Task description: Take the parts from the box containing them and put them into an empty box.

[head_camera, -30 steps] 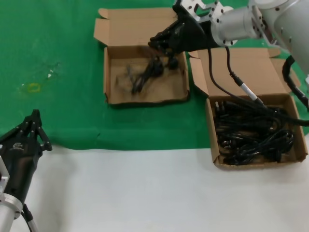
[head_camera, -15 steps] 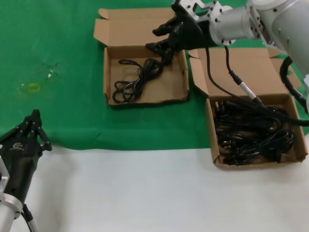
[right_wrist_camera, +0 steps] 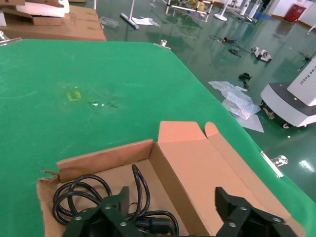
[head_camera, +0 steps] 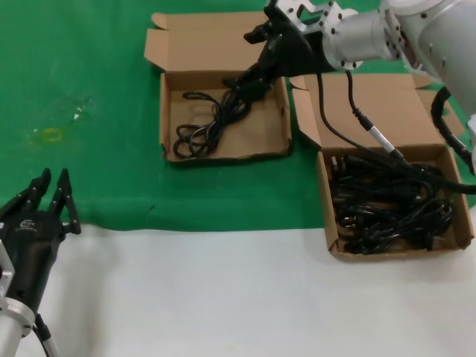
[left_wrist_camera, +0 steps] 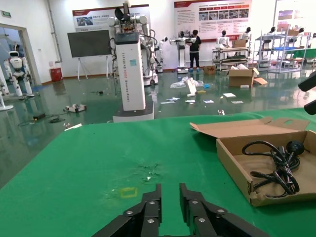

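— Cord position against the right jaws?
— 1 thin black cord (head_camera: 210, 123) lies loose on the floor of the left box (head_camera: 165, 119), its plug end at the far right corner, directly below the right gripper (head_camera: 255, 56). Those jaws are spread wide and hold nothing; the wrist view shows both fingers apart with the coil (right_wrist_camera: 94, 195) between and beneath them.
— And the other cords?
— A tangled heap of cords (head_camera: 390, 201) fills the right box (head_camera: 326, 201), well apart from the gripper.
— Materials?
— Both boxes are shallow brown corrugated cardboard trays with wide lids folded back. The cords look rubbery and flexible, with moulded plugs. Green cloth covers the far worktop (head_camera: 89, 59); the near strip is white.
— Left arm?
— The left gripper (head_camera: 46, 192) waits at the near left edge, jaws slightly parted, empty.
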